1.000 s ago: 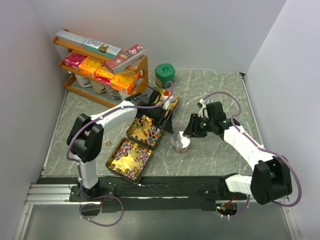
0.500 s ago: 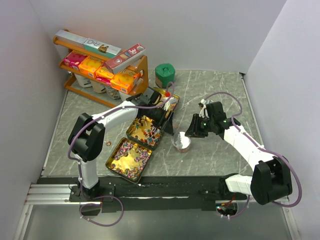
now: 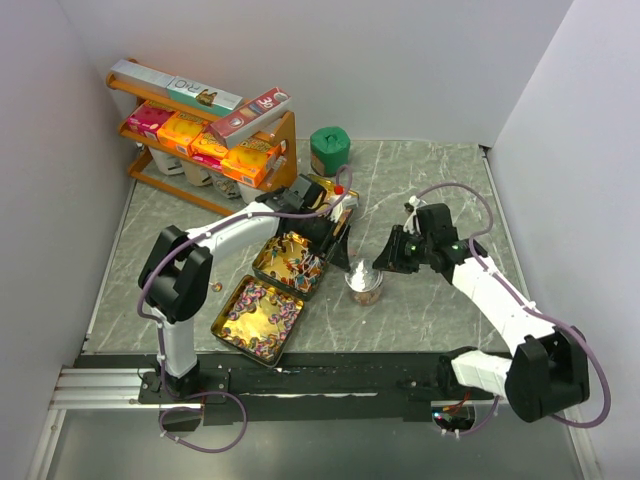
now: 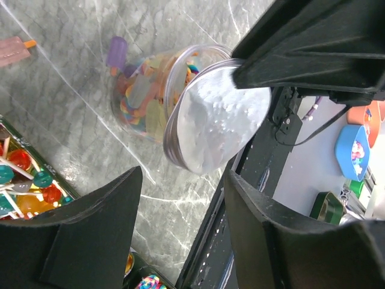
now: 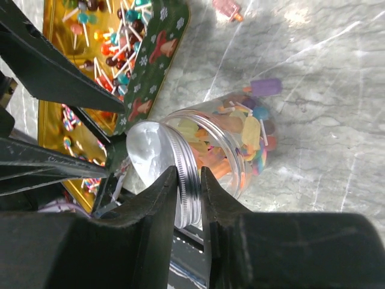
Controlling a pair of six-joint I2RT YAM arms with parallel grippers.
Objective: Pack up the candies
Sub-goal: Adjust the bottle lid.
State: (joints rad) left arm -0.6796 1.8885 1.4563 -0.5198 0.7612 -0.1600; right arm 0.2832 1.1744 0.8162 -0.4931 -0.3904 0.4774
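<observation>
The table (image 3: 440, 180) is walled at the left, rear and right. Its right half and the rear right corner lie bare, and that is where I have room to swing. The left half is crowded. The rack (image 3: 288, 135) of boxes fills the rear left corner, with a green tub (image 3: 329, 148) just beside it. Three open tins run in a diagonal from the front edge towards the middle: the front tin (image 3: 255, 315), the middle tin (image 3: 290, 262) and the rear tin (image 3: 335, 195). My left arm reaches over the middle and rear tins.

The jar (image 3: 364, 285) stands just right of the tins, between my two grippers. The candies (image 5: 240, 138) packed so far fill it, and more lie in the tins.

My right gripper (image 5: 187, 174) is clenched on the rim of the lid (image 5: 149, 155), which hangs tilted at the jar's mouth, not seated flat. My left gripper (image 4: 183, 180) is spread wide and grasps nothing; the jar and lid sit just beyond its fingers.

A purple sweet (image 5: 264, 86) lies against the jar, and a pink sweet (image 5: 227, 7) lies farther off on the bare stone.
</observation>
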